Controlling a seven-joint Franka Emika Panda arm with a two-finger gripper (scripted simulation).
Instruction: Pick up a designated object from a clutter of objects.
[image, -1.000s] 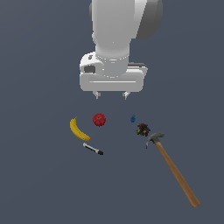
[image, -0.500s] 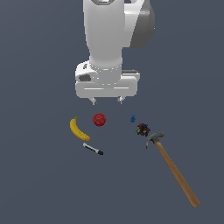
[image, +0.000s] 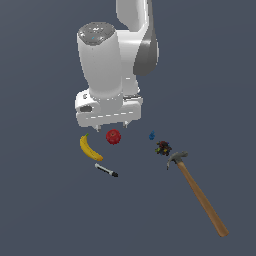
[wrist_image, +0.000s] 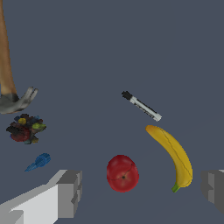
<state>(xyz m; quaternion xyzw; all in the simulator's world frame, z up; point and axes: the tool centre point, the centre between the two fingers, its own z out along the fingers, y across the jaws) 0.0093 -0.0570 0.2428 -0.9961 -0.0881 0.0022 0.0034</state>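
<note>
The curved yellow banana (image: 91, 149) lies on the grey floor at the exterior view's left of the clutter; its greenish stem tip shows in the wrist view (wrist_image: 175, 155). My gripper (image: 110, 127) hangs open and empty above the floor, over the red apple (image: 113, 136) and a little to the right of the banana. In the wrist view the gripper (wrist_image: 142, 190) has its two grey fingertips (wrist_image: 70, 193) set wide apart, with the apple (wrist_image: 123, 173) and the banana between them. The black-and-white marker (image: 106, 170) lies just beside the banana's far end.
A tiny blue piece (image: 152, 135) and a small dark lump (image: 163, 147) lie to the exterior view's right of the apple. A long wooden-handled hammer (image: 202, 199) stretches away from the lump toward the lower right. All rest on a plain grey floor.
The arm has moved toward the exterior view's left and come down closer to the objects, now over the apple beside the banana. The objects have not moved. The gripper stays open.
</note>
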